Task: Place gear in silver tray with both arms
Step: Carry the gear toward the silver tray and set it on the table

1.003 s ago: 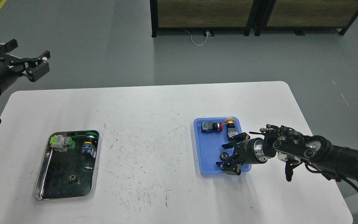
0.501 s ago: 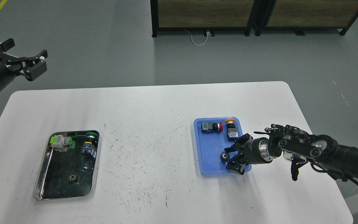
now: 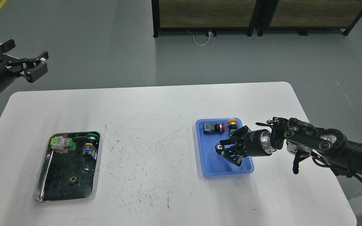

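My right gripper (image 3: 224, 150) is over the blue plastic tray (image 3: 209, 161) and shut on a small black gear (image 3: 219, 147), holding it a little above the tray floor. The silver tray (image 3: 63, 199) lies at the table's front left, far from this gripper. It holds another small dark gear (image 3: 73, 179), a white and green switch (image 3: 61, 143) and a green-capped switch (image 3: 90, 146). My left gripper (image 3: 27, 58) hangs open and empty in the air beyond the table's far left corner.
The blue tray also holds a red-button switch (image 3: 212, 128) and a yellow-button switch (image 3: 231, 123), partly hidden behind my right gripper. The white table (image 3: 156, 125) is scuffed in the middle. Dark wooden panels (image 3: 206, 12) stand on the floor far behind.
My right gripper closed on the gear in the blue tray and moved up and to the left with it. My left gripper barely moved and stays open.
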